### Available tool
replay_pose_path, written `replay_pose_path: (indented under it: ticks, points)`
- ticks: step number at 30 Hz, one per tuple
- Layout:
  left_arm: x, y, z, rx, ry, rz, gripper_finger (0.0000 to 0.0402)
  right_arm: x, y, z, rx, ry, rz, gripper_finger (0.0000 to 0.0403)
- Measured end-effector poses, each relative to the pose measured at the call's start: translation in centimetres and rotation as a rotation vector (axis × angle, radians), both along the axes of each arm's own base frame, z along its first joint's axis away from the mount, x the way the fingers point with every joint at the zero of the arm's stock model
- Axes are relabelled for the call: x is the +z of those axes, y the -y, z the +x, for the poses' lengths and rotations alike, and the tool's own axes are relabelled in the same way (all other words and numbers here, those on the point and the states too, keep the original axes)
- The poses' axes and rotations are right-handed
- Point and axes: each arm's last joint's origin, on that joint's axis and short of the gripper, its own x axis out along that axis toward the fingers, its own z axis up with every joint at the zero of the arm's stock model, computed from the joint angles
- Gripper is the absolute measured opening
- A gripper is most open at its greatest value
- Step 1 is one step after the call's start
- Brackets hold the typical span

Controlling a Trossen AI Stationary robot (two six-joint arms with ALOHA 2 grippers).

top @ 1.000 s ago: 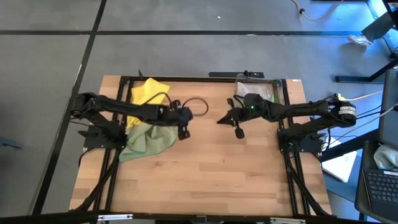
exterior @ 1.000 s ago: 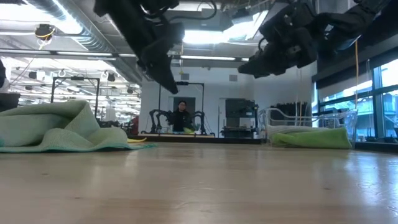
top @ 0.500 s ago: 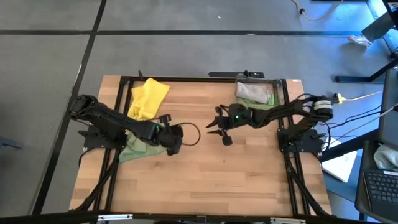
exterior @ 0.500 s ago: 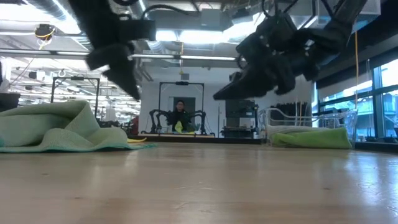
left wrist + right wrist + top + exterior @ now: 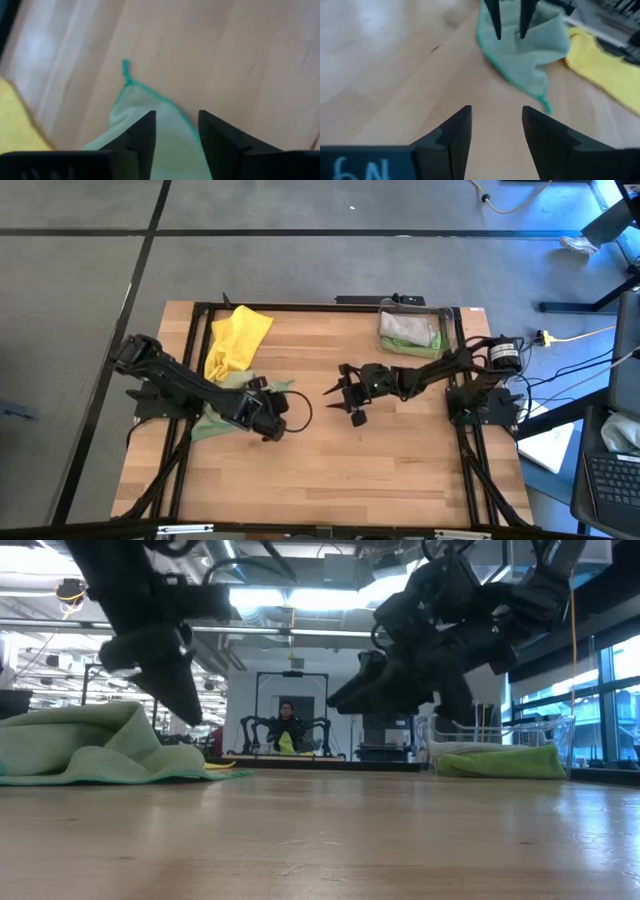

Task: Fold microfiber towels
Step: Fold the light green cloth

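Lying beneath left tool: pale-green towel.

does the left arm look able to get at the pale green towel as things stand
Probably yes. The left gripper is open, right over the pale green towel near its corner, with bare table and the yellow towel around it and the right gripper off to the side.

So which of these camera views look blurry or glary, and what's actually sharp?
High view: evenly lit and sharp across the table. Low view: the ceiling lights glare, so both arms show as dark silhouettes, and the near tabletop is soft. Left wrist view: the pale green towel and wood look smeared, the left pincer crisper. Right wrist view: the right pincer is sharp, the yellow towel beyond it blurred.
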Motion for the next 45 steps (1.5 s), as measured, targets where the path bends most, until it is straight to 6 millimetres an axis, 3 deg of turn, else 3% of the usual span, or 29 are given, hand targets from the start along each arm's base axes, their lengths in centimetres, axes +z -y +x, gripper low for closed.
replay_pose_path:
  ticks: [10, 18, 26, 34, 41, 45]
  points:
    - [-2.8, -1.8, 1.8, 0.011, -0.101, -0.043, 0.0186, -1.3, -1.0, -0.7, 0.029, -0.152, 0.002, 0.0169]
    - [-4.5, -5.5, 2.4, 0.061, -0.225, -0.060, 0.0190, -1.6, -0.9, -0.9, 0.015, -0.192, 0.025, 0.0169]
    - [-5.3, -6.8, 2.9, 0.100, -0.246, -0.142, 0.0190, -1.7, 0.1, -1.0, 0.006, -0.200, -0.013, 0.0169]
    - [-5.2, -6.4, 5.2, 0.067, -0.006, -0.208, 0.0186, -1.6, 1.7, -1.0, -0.037, -0.187, -0.013, 0.0169]
    - [-3.6, -5.4, 8.7, -0.126, 0.367, -0.250, 0.0185, -1.5, 2.9, -1.0, -0.073, -0.177, -0.010, 0.0169]
    - [-3.1, -5.2, 9.3, -0.175, 0.444, -0.279, 0.0185, -1.8, 3.1, -1.3, -0.080, -0.214, -0.006, 0.0169]
